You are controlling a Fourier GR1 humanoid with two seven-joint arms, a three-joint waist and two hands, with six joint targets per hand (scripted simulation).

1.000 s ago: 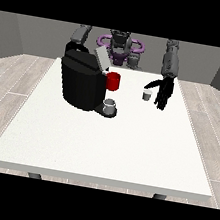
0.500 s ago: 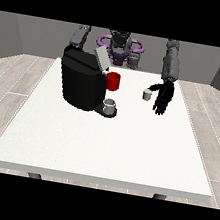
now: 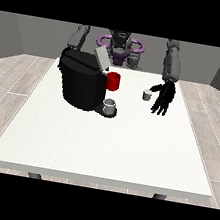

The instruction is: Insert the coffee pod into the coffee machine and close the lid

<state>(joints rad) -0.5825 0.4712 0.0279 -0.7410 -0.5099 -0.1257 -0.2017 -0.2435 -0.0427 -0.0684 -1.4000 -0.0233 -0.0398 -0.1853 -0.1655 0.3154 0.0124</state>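
The hand at the view's right (image 3: pixel 164 97) hung with fingers released and spread, just right of the coffee pod (image 3: pixel 146 95). The coffee machine (image 3: pixel 82 80) stood left, its lid (image 3: pixel 101 59) raised. The other hand was hidden behind it.

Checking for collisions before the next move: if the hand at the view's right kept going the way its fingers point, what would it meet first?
The hand has straight fingers pointing down toward the table, so it would likely meet bare tabletop first. The pod sits beside it, off that line, though depth is hard to judge.
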